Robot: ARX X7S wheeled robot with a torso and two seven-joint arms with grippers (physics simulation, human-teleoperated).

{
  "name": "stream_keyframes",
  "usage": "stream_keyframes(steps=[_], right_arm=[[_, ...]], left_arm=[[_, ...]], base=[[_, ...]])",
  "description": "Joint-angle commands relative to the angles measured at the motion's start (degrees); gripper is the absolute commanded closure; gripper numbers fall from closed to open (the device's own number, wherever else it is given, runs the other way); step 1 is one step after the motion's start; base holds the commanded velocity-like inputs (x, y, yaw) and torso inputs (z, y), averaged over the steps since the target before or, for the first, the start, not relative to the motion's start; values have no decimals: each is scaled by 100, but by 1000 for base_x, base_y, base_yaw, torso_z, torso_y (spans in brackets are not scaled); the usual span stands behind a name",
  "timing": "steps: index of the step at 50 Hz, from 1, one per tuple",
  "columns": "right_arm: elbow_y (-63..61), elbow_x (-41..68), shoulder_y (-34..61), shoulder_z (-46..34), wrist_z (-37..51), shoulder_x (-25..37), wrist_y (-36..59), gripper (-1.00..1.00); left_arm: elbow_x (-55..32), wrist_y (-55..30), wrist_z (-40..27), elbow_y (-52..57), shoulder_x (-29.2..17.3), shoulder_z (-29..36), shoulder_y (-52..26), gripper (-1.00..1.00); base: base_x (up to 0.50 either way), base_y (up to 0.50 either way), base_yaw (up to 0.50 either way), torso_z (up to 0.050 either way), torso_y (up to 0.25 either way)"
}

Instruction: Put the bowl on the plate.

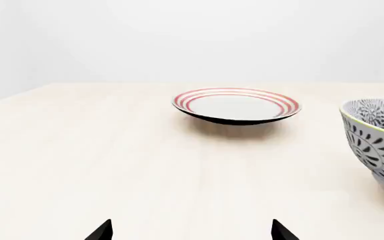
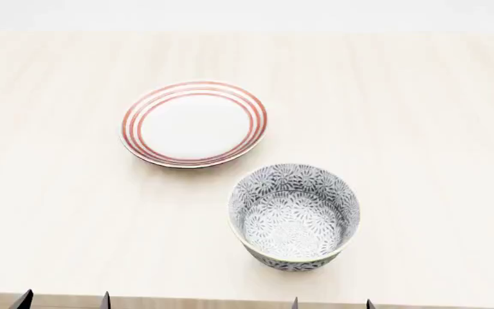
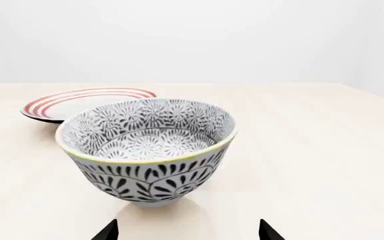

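The bowl (image 2: 294,215) stands upright on the pale wooden table, patterned blue-grey and white inside and out, with a pale rim. The plate (image 2: 193,123), white with red rings, lies flat just beyond it to the left, a narrow gap between them. In the head view my left gripper (image 2: 62,301) and right gripper (image 2: 331,304) show only as dark fingertips at the near table edge. My right gripper (image 3: 187,231) is open, directly in front of the bowl (image 3: 148,147), empty. My left gripper (image 1: 192,231) is open and empty, facing the plate (image 1: 236,105), the bowl (image 1: 379,140) off to one side.
The table (image 2: 419,116) runs wide and bare around both dishes, with its near edge just ahead of my fingertips. A plain white wall stands behind its far edge.
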Motion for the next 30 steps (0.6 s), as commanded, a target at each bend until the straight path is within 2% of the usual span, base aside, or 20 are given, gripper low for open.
stream_keyframes(steps=[1,5,9,12,15,16,19,24,30], right_arm=[[-107,27,-29,-109,143,101,-137,-100],[-577,541,-165,-67,59,217,-20,-100],[-1856,791,-564,87,170,381,422,-100],[-2666,794,-994,220,279,509,489,-100],[-3540,1255,-1608,642,343,566,391,-100],[-3935,1526,-1990,903,361,526,124,-100],[-4333,1867,-2698,1320,377,396,-522,-100],[-4443,1865,-3024,1531,443,272,-1221,-100],[-4180,1439,-2736,1584,794,299,-1186,-100]], left_arm=[[-93,-68,-92,107,-96,107,-8,-100],[-24,-92,-262,380,-225,198,-26,-100],[-298,-745,-461,1624,-342,-133,216,-100],[-415,-898,-635,2204,-365,-338,434,-100],[-948,-956,-657,3273,-409,-739,991,-100],[-1418,-984,-652,3753,-419,-1077,1301,-100],[-1817,-797,-791,4328,-407,-1627,1769,-100],[-1915,-819,-992,4496,-528,-1939,1779,-100],[-1787,-604,-979,4415,-590,-1898,1758,-100]], base=[[0,0,0,0,0],[0,0,0,0,0],[0,0,0,0,0],[0,0,0,0,0],[0,0,0,0,0],[0,0,0,0,0],[0,0,0,0,0],[37,0,0,0,0],[486,0,0,0,0]])
